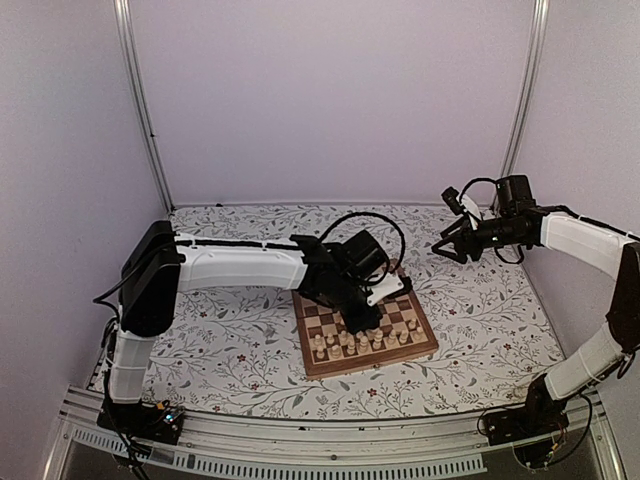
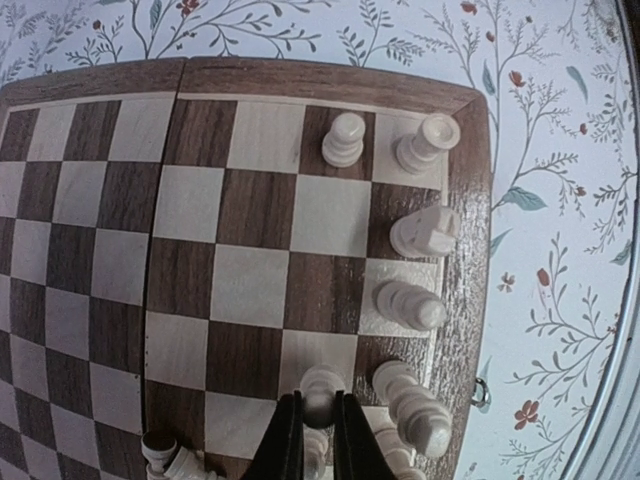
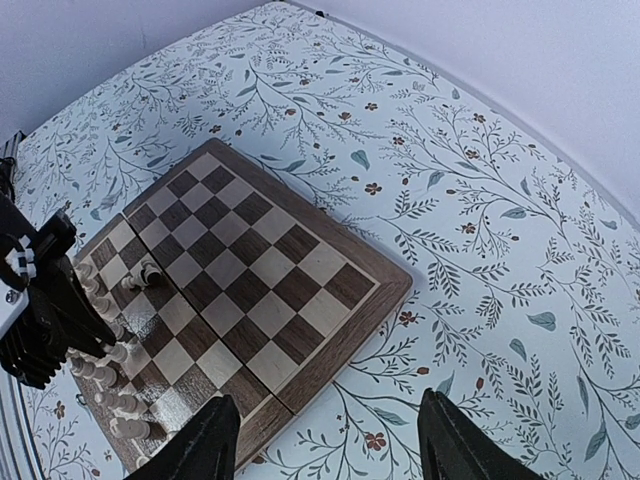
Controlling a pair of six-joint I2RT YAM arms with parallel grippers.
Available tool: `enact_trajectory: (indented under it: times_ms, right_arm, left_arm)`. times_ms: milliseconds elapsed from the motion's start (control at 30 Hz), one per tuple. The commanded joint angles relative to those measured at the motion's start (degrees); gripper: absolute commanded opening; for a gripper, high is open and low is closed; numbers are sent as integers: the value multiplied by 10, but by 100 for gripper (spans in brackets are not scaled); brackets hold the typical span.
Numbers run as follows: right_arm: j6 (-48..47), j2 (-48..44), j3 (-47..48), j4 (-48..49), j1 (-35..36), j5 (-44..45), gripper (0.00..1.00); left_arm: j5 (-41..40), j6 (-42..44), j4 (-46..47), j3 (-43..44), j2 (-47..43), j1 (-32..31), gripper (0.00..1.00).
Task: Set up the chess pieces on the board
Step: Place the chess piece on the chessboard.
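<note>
The board (image 1: 420, 335) lies in the middle of the floral table; it also shows in the left wrist view (image 2: 250, 80) and the right wrist view (image 3: 330, 260). Several cream chess pieces (image 1: 345, 343) stand along its near edge. My left gripper (image 1: 362, 322) is low over them. In the left wrist view my left gripper (image 2: 318, 432) is shut on the head of a pawn (image 2: 322, 382), which stands on a light square in the second row. Back-row pieces (image 2: 412, 306) stand beside it. My right gripper (image 1: 447, 243) hangs open and empty above the table, right of the board (image 3: 330, 450).
A pawn (image 2: 343, 138) and a rook (image 2: 428, 142) stand at the board's near right corner. One piece lies toppled (image 2: 165, 456) left of my fingers. This lone piece (image 3: 150, 272) lies further in. Walls and metal posts (image 1: 140, 110) enclose the table.
</note>
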Motion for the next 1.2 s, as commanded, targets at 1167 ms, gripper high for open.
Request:
enact_trajectory:
  times_ms: [1167]
  right_arm:
    - [-9, 17, 4, -11, 2, -20, 64]
  left_arm:
    - [-7, -10, 77, -54, -89, 49, 36]
